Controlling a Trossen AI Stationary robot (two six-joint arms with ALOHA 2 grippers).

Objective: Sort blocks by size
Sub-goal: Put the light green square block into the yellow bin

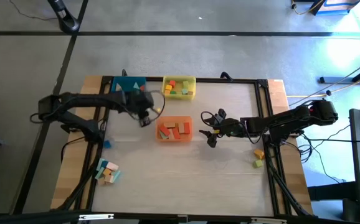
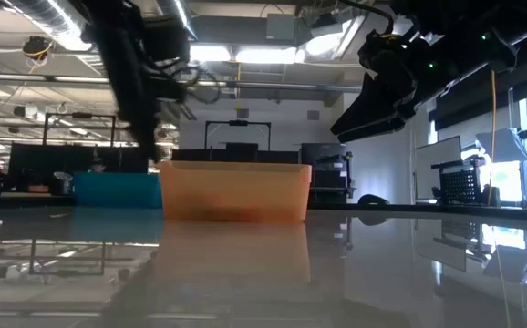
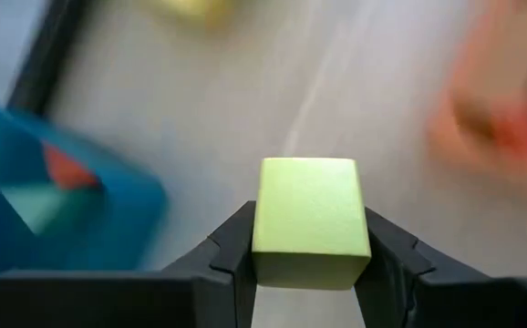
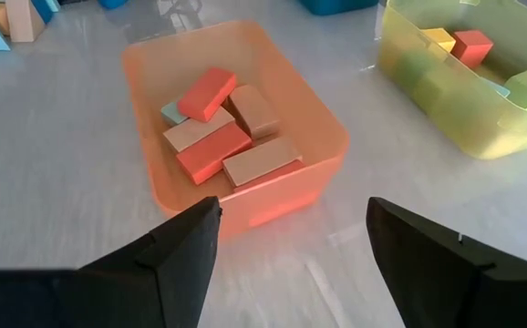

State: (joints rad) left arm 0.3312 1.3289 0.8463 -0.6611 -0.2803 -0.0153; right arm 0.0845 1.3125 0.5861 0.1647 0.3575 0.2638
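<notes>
Left hand pinches a green block between its two fingers, carried clear of the counter. The grip takes only the block's lower flanks, and most of the cube stands proud of the fingertips. That is the main risk as I judge it: a shallow hold could let the block pivot or slip out during a quick swing or a sudden stop, dropping it onto the counter short of any tray.

Three trays lie close to this hand: the blue tray just behind it, the yellow tray off to its far side, and the orange tray beside it toward the other arm. With all three so near, a release a little early or late could put the block in the wrong one. The orange tray holds larger red and wood slabs; the yellow one holds smaller mixed pieces, so a cube of this kind probably belongs there, though I cannot be sure.

Right hand hangs spread and empty just past the orange tray, on the side away from the left hand. If the left hand crosses over that tray, the two arms could meet.

More blocks wait well off from both hands: a loose pile at the left counter edge and two pieces under the right arm.
</notes>
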